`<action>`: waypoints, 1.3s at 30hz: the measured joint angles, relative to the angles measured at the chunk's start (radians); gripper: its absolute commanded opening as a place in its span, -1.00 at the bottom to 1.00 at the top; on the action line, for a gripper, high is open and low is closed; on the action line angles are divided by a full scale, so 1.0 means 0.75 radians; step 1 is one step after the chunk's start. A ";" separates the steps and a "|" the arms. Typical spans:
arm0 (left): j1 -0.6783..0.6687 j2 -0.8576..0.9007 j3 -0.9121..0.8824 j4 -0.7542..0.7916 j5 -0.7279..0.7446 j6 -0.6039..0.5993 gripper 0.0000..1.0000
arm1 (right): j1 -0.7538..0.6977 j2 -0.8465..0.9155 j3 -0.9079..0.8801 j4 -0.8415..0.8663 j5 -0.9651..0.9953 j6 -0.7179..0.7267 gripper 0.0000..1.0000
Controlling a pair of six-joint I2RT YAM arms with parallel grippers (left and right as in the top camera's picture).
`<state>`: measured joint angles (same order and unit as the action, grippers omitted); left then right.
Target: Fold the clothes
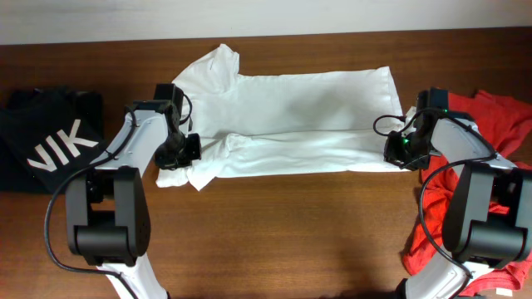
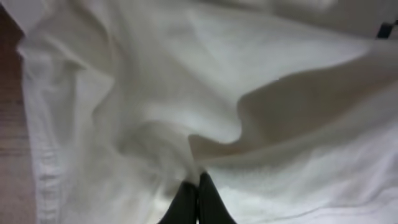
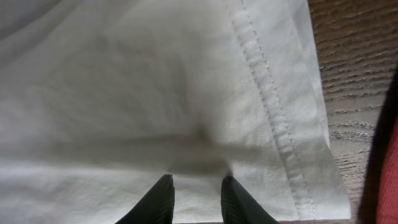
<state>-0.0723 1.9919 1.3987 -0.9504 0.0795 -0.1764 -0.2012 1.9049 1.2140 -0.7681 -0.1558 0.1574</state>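
Note:
The clothes, a white T-shirt (image 1: pixel 307 108), lie spread across the wooden table with the near long edge folded over onto the body. My left gripper (image 1: pixel 179 152) sits at the crumpled sleeve end on the left. In the left wrist view its fingers (image 2: pixel 198 183) are pressed together, pinching a ridge of the white cloth (image 2: pixel 124 93). My right gripper (image 1: pixel 401 151) is at the shirt's right end, beside the stitched hem (image 3: pixel 267 93). Its fingers (image 3: pixel 198 180) stand a little apart, over the cloth, not yet closed on it.
A black garment with large white letters (image 1: pixel 46 145) lies at the far left. A red-orange T-shirt (image 1: pixel 499 124) is heaped at the far right, around my right arm's base, and shows at the right wrist view's edge (image 3: pixel 392 180). Bare table (image 1: pixel 274 241) runs along the front.

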 measured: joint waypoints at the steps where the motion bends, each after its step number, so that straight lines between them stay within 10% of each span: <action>1: 0.002 0.000 0.006 0.003 0.000 0.000 -0.99 | 0.000 0.000 0.000 -0.001 0.000 0.000 -0.42; 5: 0.033 0.003 0.119 0.005 0.017 0.000 -0.99 | 0.000 0.000 0.000 -0.002 0.001 -0.001 -0.42; 8: 0.081 0.003 0.217 0.079 0.083 0.000 0.20 | 0.000 0.000 0.000 -0.003 0.000 -0.001 -0.41; 10: 0.112 0.003 0.246 0.128 0.151 0.000 0.52 | 0.000 0.000 0.000 -0.003 0.000 -0.001 -0.41; 39: 0.143 0.090 0.045 -0.101 -0.033 -0.001 0.45 | -0.052 0.000 0.173 -0.124 0.099 -0.002 -0.30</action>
<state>0.0349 2.0594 1.4326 -1.0264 0.0547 -0.1768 -0.2401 1.9049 1.3441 -0.8608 -0.0818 0.1562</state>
